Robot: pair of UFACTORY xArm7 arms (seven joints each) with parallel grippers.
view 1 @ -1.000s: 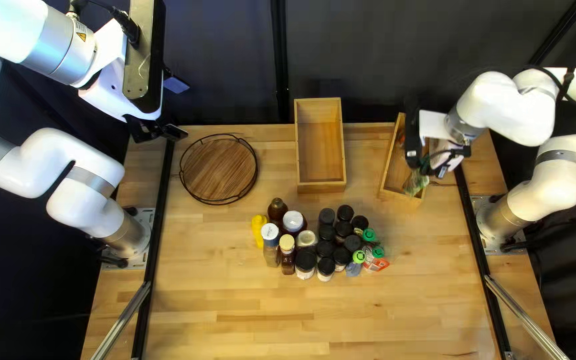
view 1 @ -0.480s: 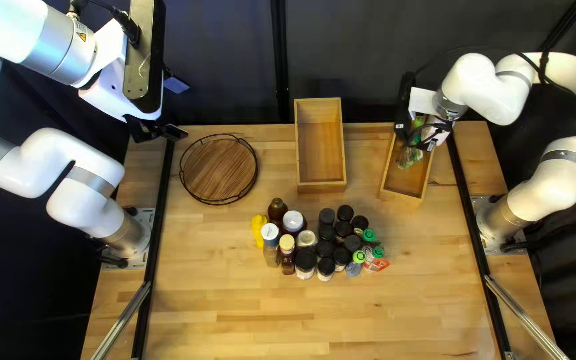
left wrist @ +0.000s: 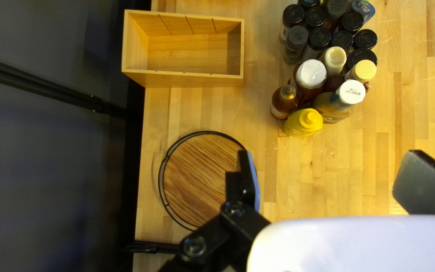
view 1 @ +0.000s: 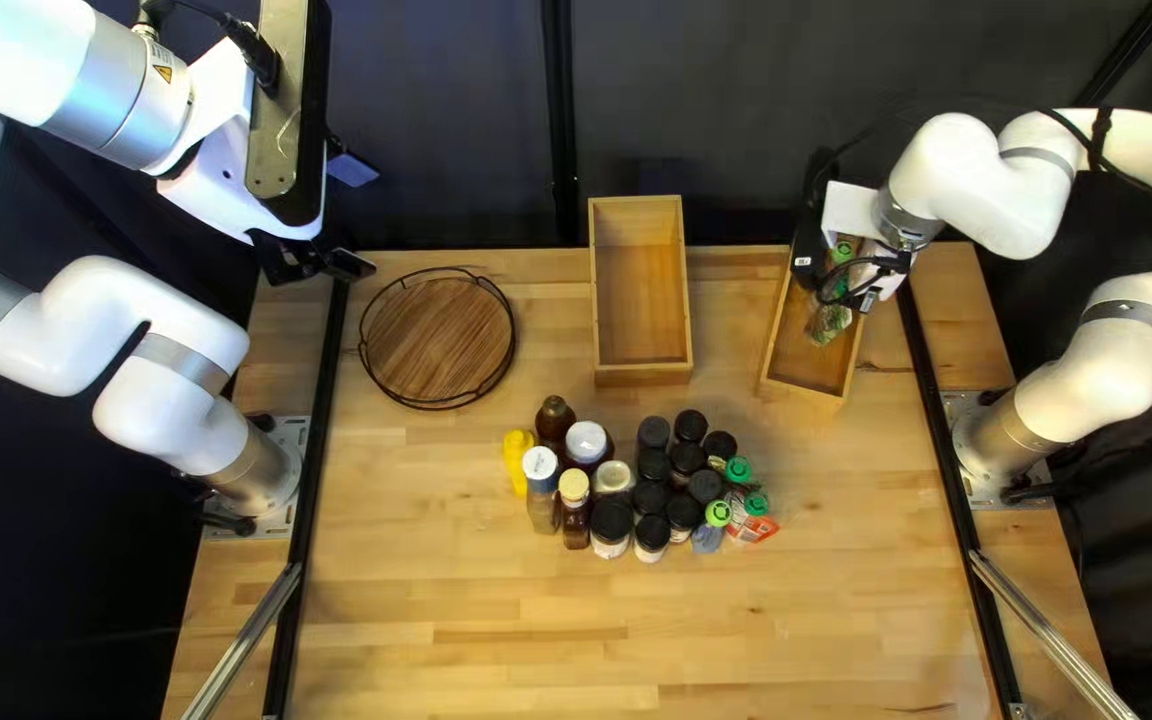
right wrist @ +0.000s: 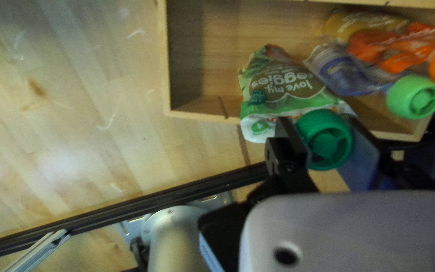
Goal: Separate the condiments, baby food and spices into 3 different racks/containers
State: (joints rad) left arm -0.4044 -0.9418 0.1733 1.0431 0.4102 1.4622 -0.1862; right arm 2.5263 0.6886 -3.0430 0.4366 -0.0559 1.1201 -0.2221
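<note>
Near the table's [view 1: 536, 640] far right corner, the right gripper [right wrist: 321, 127] is clamped on a green-and-white plastic pouch [right wrist: 288, 90] over the rectangular wooden box [right wrist: 164, 60]. Left gripper [left wrist: 331, 156]: jaws apart. Baby food [right wrist: 399, 43] partly boxed; unsorted mid-table: yellow and brown condiment bottles [left wrist: 303, 124], black-lidded spice jars [view 1: 687, 458], green-capped pouches [view 1: 747, 526].

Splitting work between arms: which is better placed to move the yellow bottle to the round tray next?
Left, I'd say: the left gripper is open and empty, and the yellow bottle and round tray both sit nearer that arm's base. The right gripper is shut on a green-capped pouch.
</note>
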